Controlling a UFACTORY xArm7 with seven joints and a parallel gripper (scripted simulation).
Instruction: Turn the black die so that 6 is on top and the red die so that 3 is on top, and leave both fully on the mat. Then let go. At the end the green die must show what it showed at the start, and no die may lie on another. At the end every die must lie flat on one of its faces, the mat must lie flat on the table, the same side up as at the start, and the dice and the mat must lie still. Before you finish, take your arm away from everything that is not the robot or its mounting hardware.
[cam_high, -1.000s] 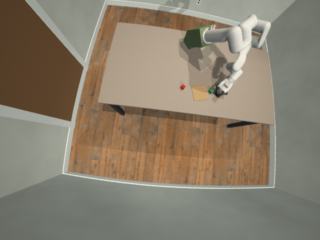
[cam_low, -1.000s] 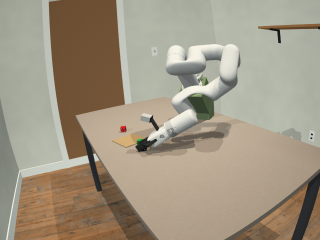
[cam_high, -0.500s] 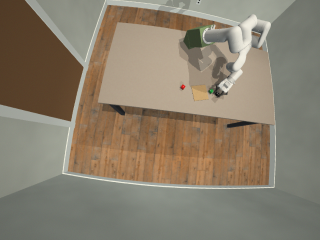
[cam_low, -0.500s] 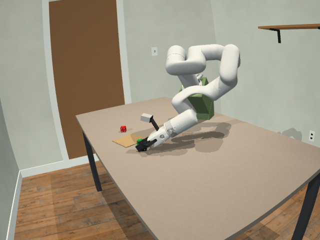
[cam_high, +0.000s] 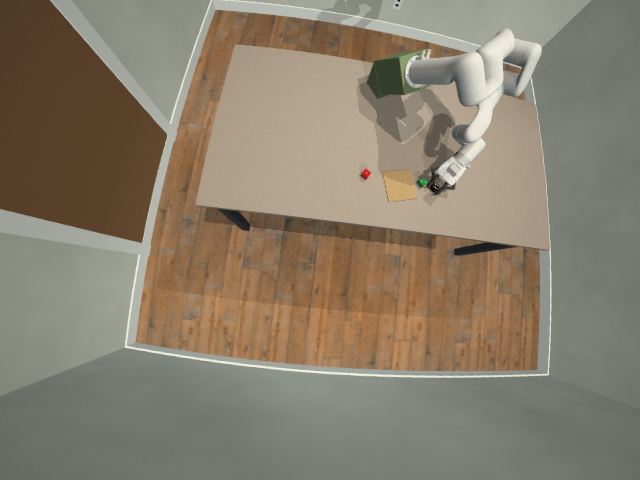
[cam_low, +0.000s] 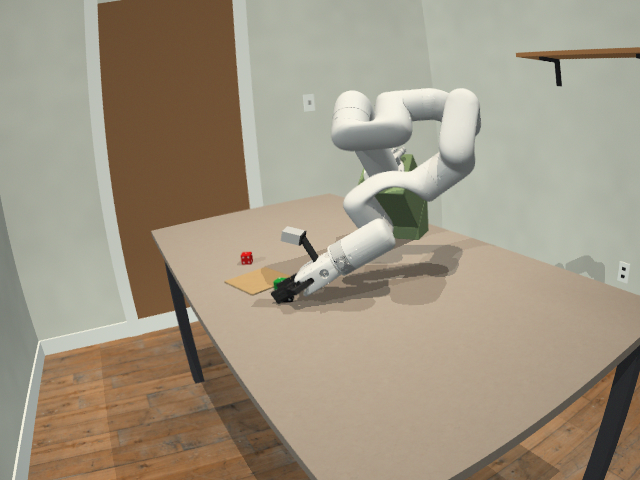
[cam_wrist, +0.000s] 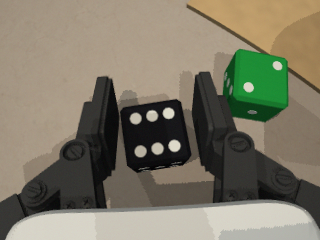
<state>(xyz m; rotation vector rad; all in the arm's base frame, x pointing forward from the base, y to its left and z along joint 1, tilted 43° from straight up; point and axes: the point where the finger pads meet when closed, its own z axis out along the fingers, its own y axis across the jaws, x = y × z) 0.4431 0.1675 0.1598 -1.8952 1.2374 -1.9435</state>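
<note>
The black die (cam_wrist: 155, 132) (cam_high: 434, 187) stands on the table to the right of the mat, between the fingers in the wrist view. Its six-pip face is turned to the wrist camera, and a thin strip of another face shows below it. My gripper (cam_wrist: 154, 94) (cam_high: 438, 188) is partly open around it, with narrow gaps at both sides. The green die (cam_wrist: 260, 82) (cam_high: 422, 182) (cam_low: 279, 280) lies on the table just off the mat's edge, its large face showing two pips. The red die (cam_high: 366, 174) (cam_low: 246, 258) lies on the table left of the mat; its top number is too small to read.
The tan mat (cam_high: 399, 186) (cam_low: 253, 281) (cam_wrist: 240, 15) lies flat between the red and green dice. The green die stands close outside the right finger in the wrist view. The table's front edge (cam_high: 330, 219) runs beyond the mat. The green arm base (cam_high: 387, 77) stands at the back.
</note>
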